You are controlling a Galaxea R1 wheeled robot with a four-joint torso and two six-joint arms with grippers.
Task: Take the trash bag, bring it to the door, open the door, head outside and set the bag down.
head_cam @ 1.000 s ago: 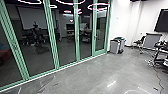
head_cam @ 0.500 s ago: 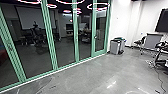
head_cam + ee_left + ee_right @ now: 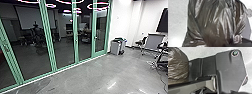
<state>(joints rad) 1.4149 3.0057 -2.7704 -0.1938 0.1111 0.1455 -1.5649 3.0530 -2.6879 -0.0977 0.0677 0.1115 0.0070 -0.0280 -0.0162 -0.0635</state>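
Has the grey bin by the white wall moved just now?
No. The bin stands just right of the green door frame in the head view, as before. The whole picture shifted slightly, so the camera moved.

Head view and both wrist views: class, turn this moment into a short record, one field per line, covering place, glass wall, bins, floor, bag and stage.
place: indoor room with a white wall
glass wall: dark panes in green frames
bins: grey, standing by the white wall, near the glass wall's far end
floor: grey, with bright reflections
trash bag: dark, shiny, creased plastic; large in the left wrist view
stage: robot indoors, bag not yet put down outside
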